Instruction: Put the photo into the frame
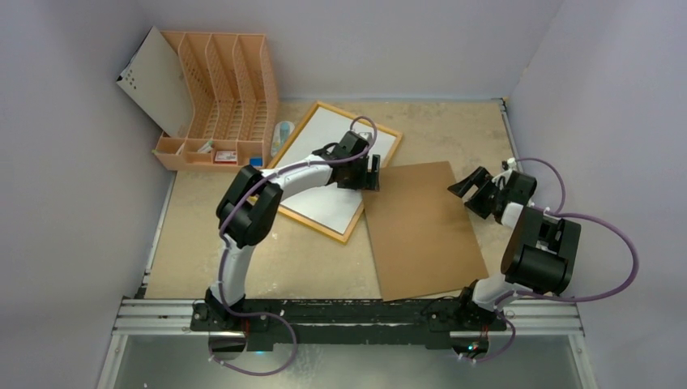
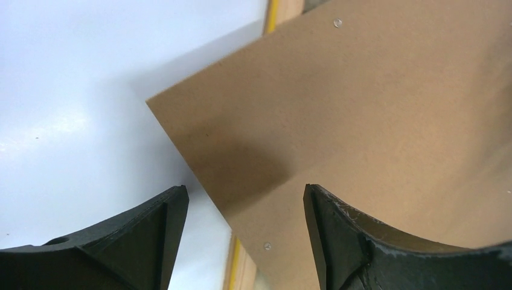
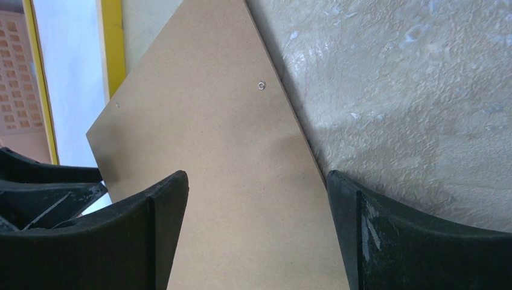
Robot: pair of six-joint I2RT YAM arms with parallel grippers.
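The table point(image 1: 454, 130) is beige and rough-surfaced, with pale walls around it. On its right half lies a brown board point(image 1: 421, 235), flat, with one corner reaching over the right side of the frame point(image 1: 360, 118). The frame lies flat and turned at an angle in the middle of the table, its wood-coloured edge up and a thin yellow strip showing at the side. Inside it is a plain white sheet, apparently the photo point(image 1: 324, 134) with its blank back up; no printed side shows. The board's corner covers a small part of that white surface.

At the far left stands an orange slotted rack point(image 1: 235, 89). A pale grey panel point(image 1: 158, 81) leans in its leftmost part, while the other upright slots show nothing inside. The low tray along the rack's front holds small things: a red and white box point(image 1: 225, 156) and a few bits too small to name.

The left gripper point(image 1: 371, 174) hangs over the overlapping board corner, its fingers spread wide and holding nothing. The right gripper point(image 1: 468, 188) hovers above the board's far right edge, just where board meets bare table, also released, with fingers point(image 3: 163, 199) apart and nothing between them.
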